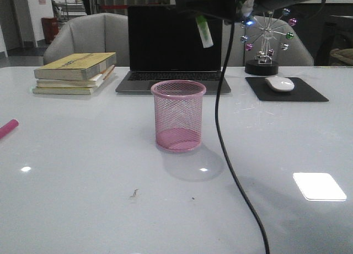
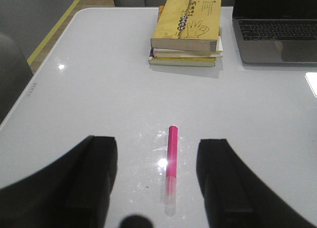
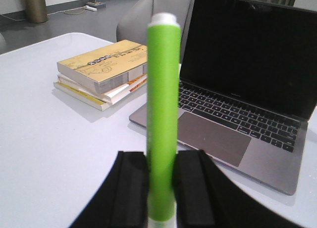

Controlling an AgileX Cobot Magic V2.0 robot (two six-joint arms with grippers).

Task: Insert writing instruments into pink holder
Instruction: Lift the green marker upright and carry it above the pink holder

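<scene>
The right gripper [image 3: 161,188] is clamped on the green marker [image 3: 163,114], its two black fingers [image 3: 130,193] pressed against the barrel on either side. In the right wrist view the marker stands up out of the grip, its green barrel end farthest from the fingers. In the front view the same marker [image 1: 205,32] hangs tilted in the air under the dark arm at the top edge, at about 1 o'clock from the pink cup [image 1: 178,116] and well above its rim.

The left gripper [image 2: 157,181] is spread wide and holds nothing. The pink marker [image 2: 171,163] lies flat on the white table [image 2: 99,89] in the gap between its fingers [image 2: 94,178], touching neither. In the front view only its tip [image 1: 7,128] shows at the left edge, at 9 o'clock from the cup and well apart from it.

The cup stands upright near the middle of the table with nothing in it. A black cable [image 1: 223,132] hangs down just past its right side. Behind the cup, at 12 o'clock, is an open laptop [image 1: 174,44] with a dark screen. A stack of books [image 1: 75,73] lies at 10 o'clock. A white mouse [image 1: 279,84] rests on a black pad [image 1: 287,90] at 2 o'clock, with a small wheel ornament [image 1: 267,41] just behind it.
</scene>
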